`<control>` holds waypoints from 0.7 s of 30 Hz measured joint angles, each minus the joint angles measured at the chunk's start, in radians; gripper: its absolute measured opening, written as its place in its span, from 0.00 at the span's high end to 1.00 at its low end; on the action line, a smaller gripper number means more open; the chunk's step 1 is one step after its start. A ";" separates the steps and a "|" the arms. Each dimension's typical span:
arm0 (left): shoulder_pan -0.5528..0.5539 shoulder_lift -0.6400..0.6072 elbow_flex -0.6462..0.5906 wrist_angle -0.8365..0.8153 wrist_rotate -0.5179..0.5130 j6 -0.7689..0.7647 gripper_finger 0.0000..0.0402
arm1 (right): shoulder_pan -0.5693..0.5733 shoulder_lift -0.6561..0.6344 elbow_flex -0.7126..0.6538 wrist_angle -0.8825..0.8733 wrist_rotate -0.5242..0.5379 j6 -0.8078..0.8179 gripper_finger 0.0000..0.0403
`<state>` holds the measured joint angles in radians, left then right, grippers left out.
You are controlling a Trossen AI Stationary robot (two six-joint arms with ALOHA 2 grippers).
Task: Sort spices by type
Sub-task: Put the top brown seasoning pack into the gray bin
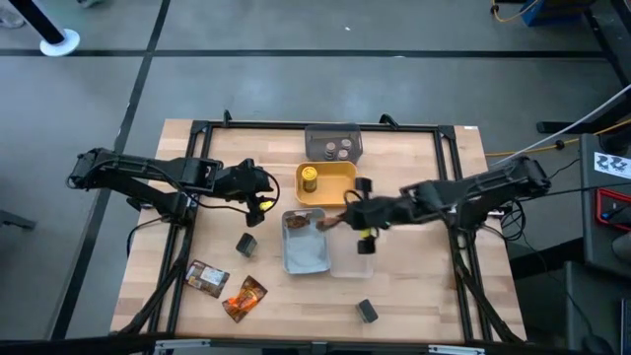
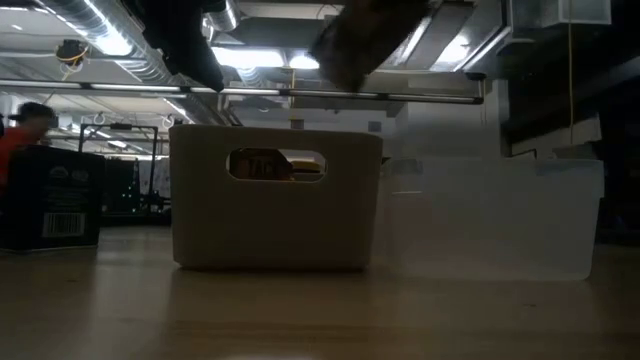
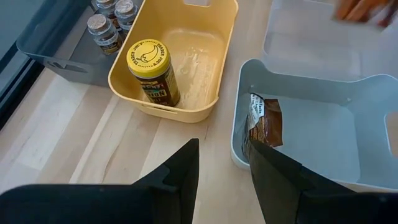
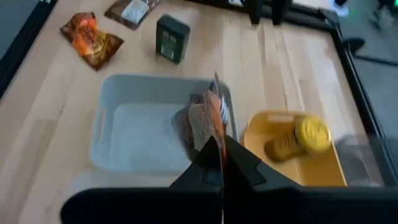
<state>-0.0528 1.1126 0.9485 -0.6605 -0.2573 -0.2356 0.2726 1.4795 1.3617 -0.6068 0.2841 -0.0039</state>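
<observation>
Sorting partly done. Yellow-lidded jar [image 1: 310, 178] stands alone in the yellow tray [image 1: 340, 174]; three small round jars [image 1: 337, 150] sit in the grey tray [image 1: 315, 134]; one brown foil packet [image 1: 296, 223] lies in the pale-blue tray [image 1: 306, 258].

Right pincer [image 1: 336, 220] is over the pale-blue tray's edge, closed on a second foil packet [image 4: 210, 122], not yet released.

Left on the table [image 1: 434, 296]: one brown packet [image 1: 207, 278], one orange packet [image 1: 245, 298], two dark cube boxes [image 1: 247, 243] and [image 1: 367, 312]. Clear tray [image 1: 357, 260] looks empty; judged destination for one remaining type.

Left pincer [image 3: 222, 171] hovers near the yellow tray, fingers apart, holding nothing.

High view alone shows all loose items. Left wrist view reads the jar lid and the packet leaning on the tray wall. Low view shows only tray sides [image 2: 275, 200], a dark box and a packet high above.
</observation>
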 joint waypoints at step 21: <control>0.000 0.000 0.000 0.004 0.000 0.012 0.69 | -0.118 0.357 -0.002 0.171 -0.163 -0.140 1.00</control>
<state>-0.0528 1.1126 0.9489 -0.6563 -0.2573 -0.2234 0.1543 1.8369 1.3594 -0.4359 0.1215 -0.1444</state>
